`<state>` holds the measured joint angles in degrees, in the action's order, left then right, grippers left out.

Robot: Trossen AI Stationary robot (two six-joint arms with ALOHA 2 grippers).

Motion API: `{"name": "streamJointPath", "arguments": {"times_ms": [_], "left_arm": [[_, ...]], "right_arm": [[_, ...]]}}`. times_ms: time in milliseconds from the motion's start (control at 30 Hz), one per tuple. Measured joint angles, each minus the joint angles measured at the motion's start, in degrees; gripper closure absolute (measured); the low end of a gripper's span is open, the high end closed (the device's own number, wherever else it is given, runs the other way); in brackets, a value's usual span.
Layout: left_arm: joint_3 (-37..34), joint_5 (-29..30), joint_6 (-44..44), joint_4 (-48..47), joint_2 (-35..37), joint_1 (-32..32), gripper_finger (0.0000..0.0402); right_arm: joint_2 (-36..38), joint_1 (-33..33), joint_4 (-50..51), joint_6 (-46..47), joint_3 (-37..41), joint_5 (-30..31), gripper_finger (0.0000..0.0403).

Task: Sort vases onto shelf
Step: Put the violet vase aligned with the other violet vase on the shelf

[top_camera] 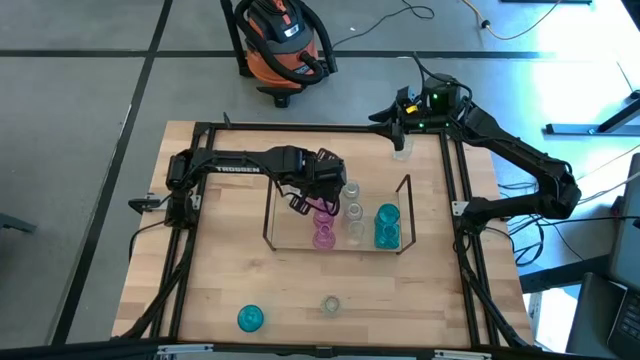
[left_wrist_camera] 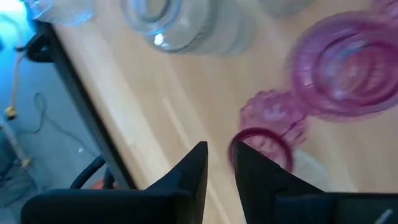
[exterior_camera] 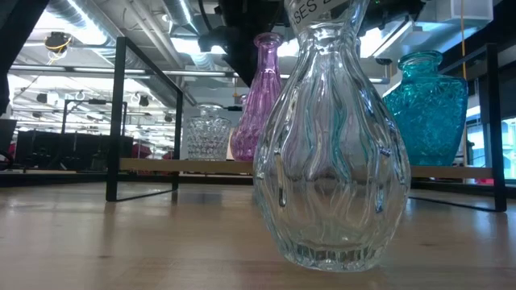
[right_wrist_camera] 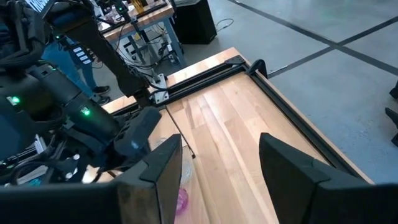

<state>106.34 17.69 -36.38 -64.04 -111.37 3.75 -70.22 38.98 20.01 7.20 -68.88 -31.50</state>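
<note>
The left gripper [top_camera: 300, 203] is hovering over the shelf [top_camera: 405, 215], fingers slightly parted and gripping nothing, with a pink vase [left_wrist_camera: 264, 140] sitting right beside its fingertips. Just past it, more pink vases [top_camera: 323, 233], clear ones [top_camera: 353, 213] and teal ones [top_camera: 386, 226] are standing on the shelf. "TROSSEN" is showing on that arm. The right gripper [top_camera: 400, 125] is waiting partly open at the far table edge.

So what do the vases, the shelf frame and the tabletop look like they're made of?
Vases: ribbed clear or tinted glass, probably; the room shows through them. Shelf frame: thin dark rods, likely painted metal, matte. Tabletop: pale wood planks, visible grain and seams.
</note>
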Motion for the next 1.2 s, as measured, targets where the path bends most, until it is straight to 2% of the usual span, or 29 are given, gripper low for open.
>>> {"name": "streamJointPath", "arguments": {"times_ms": [200, 267, 300, 433, 700, 967, 1200], "left_arm": [[0.0, 7.63, 0.06, 0.25, 0.65, -0.01, 0.0331], [0.39, 7.8, 2.53, -0.98, 2.01, 0.27, 0.0332], [0.91, 5.8, 5.16, -1.98, 2.56, 0.64, 0.0334], [3.13, -9.1, 17.63, -9.01, 3.06, 4.04, 0.0354], [3.19, -20.25, 22.9, -6.13, 2.86, 9.47, 0.0396], [3.19, -27.46, 22.75, -6.86, 2.38, 10.76, 0.0401], [3.1, -27.25, 22.32, -6.26, 1.0, 8.92, 0.0401]], "right_arm": [[0.0, 0.0, 0.0, 0.22, 0.0, -0.78, 0.0217], [0.11, 0.0, 0.0, 0.24, 0.01, -1.09, 0.0217], [0.2, 0.0, 0.02, 0.24, 0.04, -1.06, 0.0217], [0.74, 0.0, -0.1, 0.22, 0.04, -1.08, 0.0217], [0.74, 0.02, -0.15, 0.22, 0.04, -1.08, 0.0217], [0.74, 0.02, -0.13, 0.31, 0.04, -1.04, 0.0217], [0.74, 0.04, -0.15, 0.44, 0.04, -0.07, 0.0217]]}}
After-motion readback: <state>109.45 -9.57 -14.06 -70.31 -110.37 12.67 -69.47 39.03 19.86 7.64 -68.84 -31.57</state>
